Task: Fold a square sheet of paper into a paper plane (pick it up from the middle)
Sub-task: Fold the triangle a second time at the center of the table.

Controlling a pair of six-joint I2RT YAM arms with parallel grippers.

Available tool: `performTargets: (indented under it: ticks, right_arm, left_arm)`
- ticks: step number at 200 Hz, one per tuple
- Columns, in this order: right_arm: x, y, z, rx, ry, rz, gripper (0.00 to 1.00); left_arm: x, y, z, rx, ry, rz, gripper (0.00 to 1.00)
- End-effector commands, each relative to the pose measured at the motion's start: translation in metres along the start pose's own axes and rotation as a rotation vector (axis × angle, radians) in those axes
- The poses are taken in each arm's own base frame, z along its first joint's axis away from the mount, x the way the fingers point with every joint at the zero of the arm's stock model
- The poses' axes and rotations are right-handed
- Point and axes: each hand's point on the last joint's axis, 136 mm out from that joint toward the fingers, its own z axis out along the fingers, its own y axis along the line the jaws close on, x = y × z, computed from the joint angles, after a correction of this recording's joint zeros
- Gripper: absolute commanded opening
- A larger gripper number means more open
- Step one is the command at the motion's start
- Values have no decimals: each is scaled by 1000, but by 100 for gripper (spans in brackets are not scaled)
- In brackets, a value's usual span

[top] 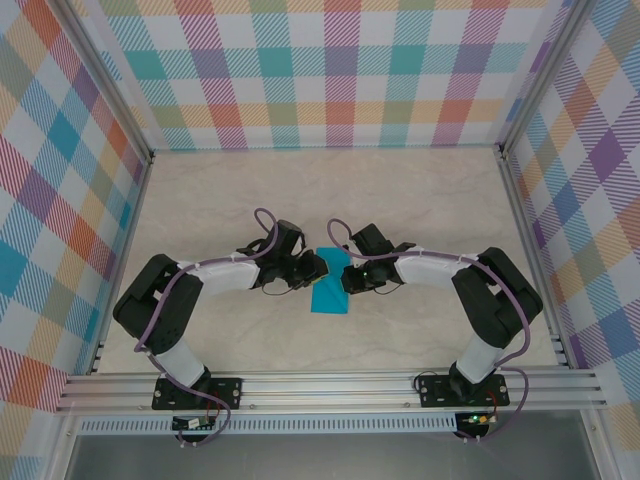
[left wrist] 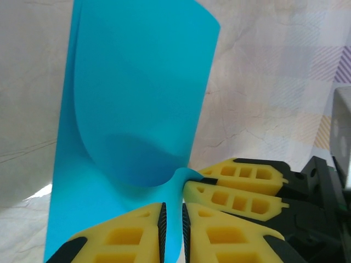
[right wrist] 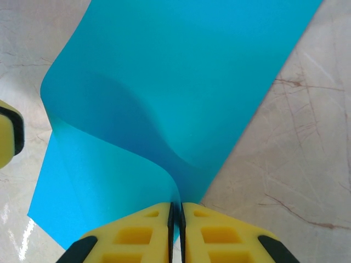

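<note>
The square sheet of paper (top: 330, 296) is teal-blue and bent over on itself in a soft curve, held up between the two arms at the table's middle. My right gripper (right wrist: 176, 208) is shut on the sheet's edge (right wrist: 181, 82), pads pressed together with the paper pinched between them. My left gripper (left wrist: 173, 212) straddles the same sheet (left wrist: 137, 93) from the other side, and a narrow gap still shows between its pads with the paper running through it. The right gripper's fingers (left wrist: 241, 189) show just beside the left fingertips. The paper plane is not made yet.
The pale marbled tabletop (top: 330, 190) stretches toward the back. Plaid walls with metal posts (top: 140, 150) close off the left, right and far sides. An aluminium rail (top: 330, 385) runs along the near edge by the arm bases.
</note>
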Motion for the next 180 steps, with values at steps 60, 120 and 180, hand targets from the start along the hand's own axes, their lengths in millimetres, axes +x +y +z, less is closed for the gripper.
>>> performTargets:
  ticks: [60,120,180]
  right_arm:
    - [-4,-3,-1,11,-15,-2,13]
    - [-2,-4,0,11,-10,-1,13]
    - [-3,-4,-1,13,-14,0,13]
  left_arm:
    - [12,-2,13,41,40,-18,18]
    - [17,-3,17,55,55,-8,18]
    - [16,2,26,45,65,-10,19]
